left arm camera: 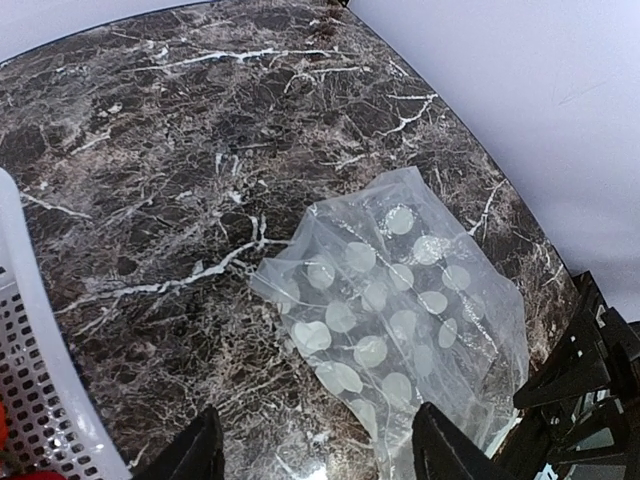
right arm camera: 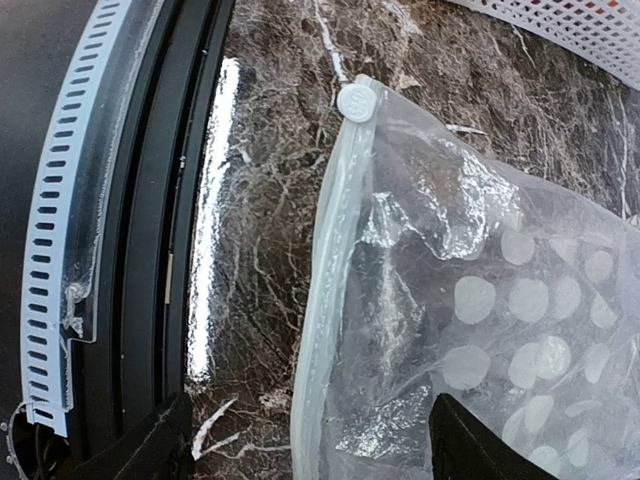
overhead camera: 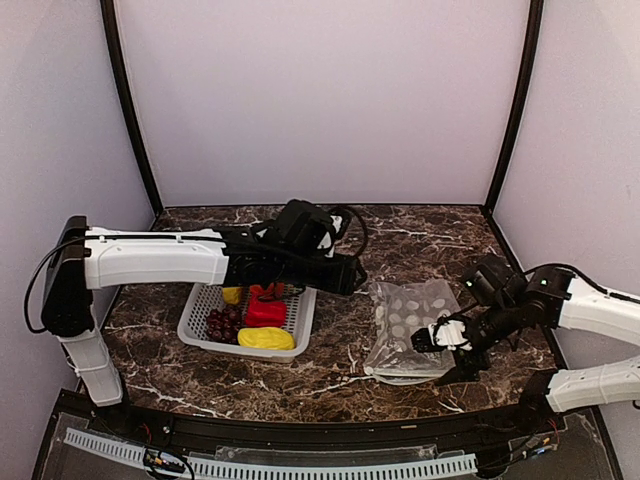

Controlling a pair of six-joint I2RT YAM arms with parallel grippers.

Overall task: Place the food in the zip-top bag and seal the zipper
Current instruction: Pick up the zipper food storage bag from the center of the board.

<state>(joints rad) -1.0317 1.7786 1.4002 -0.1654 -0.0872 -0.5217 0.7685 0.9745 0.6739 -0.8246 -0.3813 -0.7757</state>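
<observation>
The clear zip-top bag [overhead camera: 410,325] with white dots lies flat on the marble table, also in the left wrist view [left arm camera: 400,310] and right wrist view [right arm camera: 480,320]. Its zipper strip [right arm camera: 330,300] with a white slider [right arm camera: 356,102] runs along the near edge. The food sits in the white basket [overhead camera: 196,322]: yellow piece [overhead camera: 265,338], red pepper [overhead camera: 265,310], purple grapes [overhead camera: 222,322]. My left gripper [overhead camera: 350,277] is open above the table between basket and bag, its fingertips [left arm camera: 195,455] near the bag's corner. My right gripper [overhead camera: 440,338] is open, its jaws well above the zipper edge at the bag's near right.
The basket's white perforated wall [left arm camera: 30,390] shows at the left of the left wrist view. A black rail with a slotted white strip [right arm camera: 70,200] lines the table's near edge. Purple walls enclose the table.
</observation>
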